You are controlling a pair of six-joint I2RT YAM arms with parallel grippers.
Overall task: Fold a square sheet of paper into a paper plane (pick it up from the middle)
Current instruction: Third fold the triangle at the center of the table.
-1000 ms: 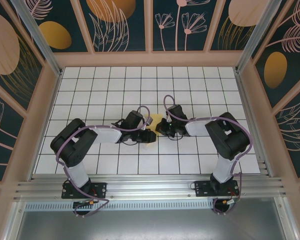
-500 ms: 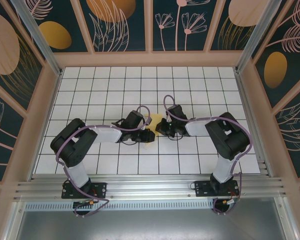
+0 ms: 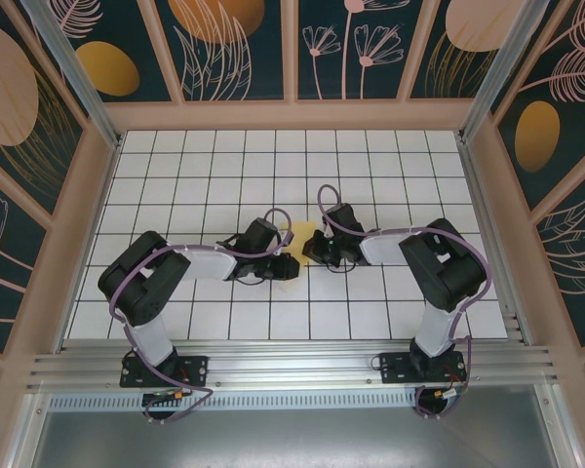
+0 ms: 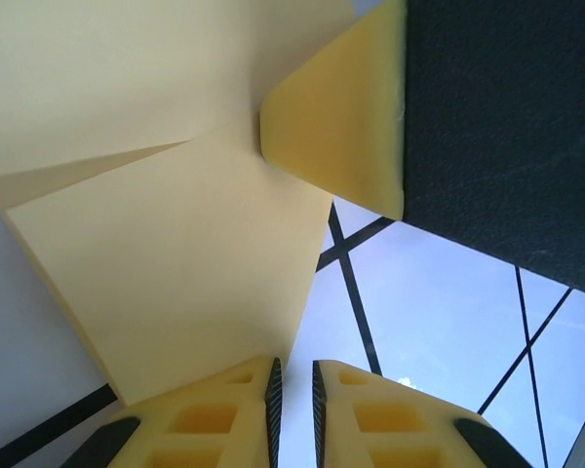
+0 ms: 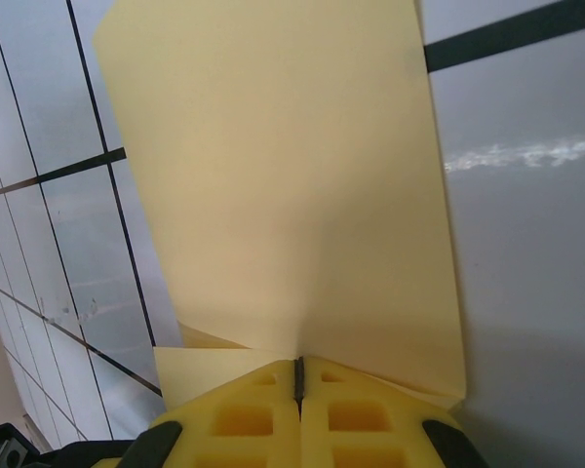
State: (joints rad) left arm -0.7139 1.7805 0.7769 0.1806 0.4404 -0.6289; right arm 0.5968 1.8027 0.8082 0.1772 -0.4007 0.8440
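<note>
The square sheet of paper (image 3: 303, 232) is yellow and lies in folded layers at the table's middle, between both grippers. My right gripper (image 3: 312, 248) is shut on the paper (image 5: 292, 175), whose centre crease runs straight into the closed jaws (image 5: 297, 372). A lower flap shows to the left of those jaws. My left gripper (image 4: 293, 375) stands open by a narrow gap, with bare table showing through it. The paper (image 4: 175, 253) rests against the outside of its left finger (image 4: 214, 409). One right gripper finger (image 4: 341, 127) touches the paper at the upper right. A paper plane shape is out of view.
The white grid-tiled table (image 3: 205, 166) spreads on all sides of the grippers. Pink frame walls (image 3: 292, 114) close it in at the back and sides. Both arm bases sit on the metal rail (image 3: 292, 366) at the near edge.
The left gripper has edged slightly down and left, and its jaws have narrowed a little. Less yellow paper shows below it. The right arm has not moved.
</note>
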